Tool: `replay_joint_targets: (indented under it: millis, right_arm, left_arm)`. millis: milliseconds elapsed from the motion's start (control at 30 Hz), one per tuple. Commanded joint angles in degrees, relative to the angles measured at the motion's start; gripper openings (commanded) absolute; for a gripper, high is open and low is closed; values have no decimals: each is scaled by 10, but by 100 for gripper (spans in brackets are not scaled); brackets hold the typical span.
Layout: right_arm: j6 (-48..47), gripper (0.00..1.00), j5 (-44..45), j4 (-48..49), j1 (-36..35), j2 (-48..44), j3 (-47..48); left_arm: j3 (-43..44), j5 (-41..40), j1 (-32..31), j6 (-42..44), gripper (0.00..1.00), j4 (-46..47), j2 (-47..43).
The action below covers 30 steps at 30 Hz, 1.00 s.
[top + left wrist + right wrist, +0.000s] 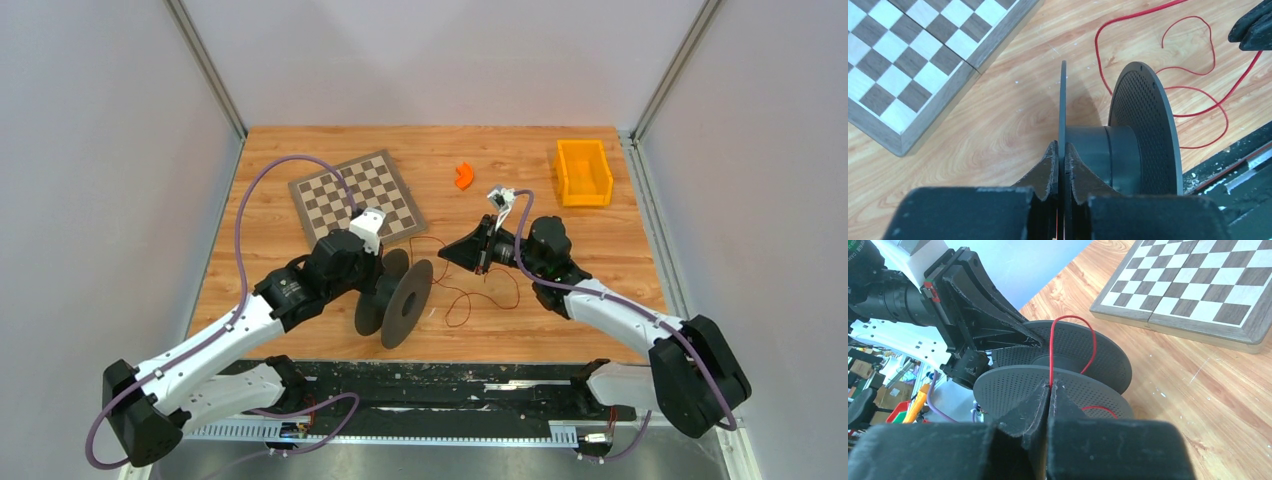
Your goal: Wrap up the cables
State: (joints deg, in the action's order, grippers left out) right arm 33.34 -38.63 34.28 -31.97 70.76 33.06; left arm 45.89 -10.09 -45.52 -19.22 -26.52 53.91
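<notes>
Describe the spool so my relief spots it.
On the table, look between the chessboard and the near edge. The spool is two perforated black discs on a hub, red wire looped beside it; the left fingers pinch one disc.

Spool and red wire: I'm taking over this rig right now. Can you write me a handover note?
Left claw: shut on a flange of the spool, which stands on its edges.
Right claw: shut on the red wire.
One strand arcs from that claw toward the hub; the rest lies looped on the table.
Done: both grips.
To do: the winding; the hub looks bare.
</notes>
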Motion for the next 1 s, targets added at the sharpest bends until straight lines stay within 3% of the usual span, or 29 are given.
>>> replay_joint_targets:
  millis: [0, 233, 500, 600, 800, 867, 967]
  right_arm:
    - [-27, 0, 18, -18, 0, -21, 32]
    - [-47, 0, 29, -61, 4, -39, 82]
    - [-6, 0, -2, -16, 3, -27, 61]
    - [5, 0, -5, -6, 3, -21, 56]
    - [27, 0, -21, 30, -5, -2, 51]
    - [41, 0, -29, 51, -13, 11, 51]
    - [70, 0, -44, 91, -26, 33, 51]
  left_arm:
    - [14, -8, 4, 7, 0, -3, -12]
    - [53, -53, 3, 45, 0, 72, 44]
    - [109, -65, 5, 45, 2, 88, 140]
    - [126, -64, 9, 37, 21, 85, 152]
    - [148, -70, 27, 28, 50, 37, 126]
    - [149, -69, 39, 16, 58, 27, 102]
    - [138, -45, 69, -10, 62, 11, 55]
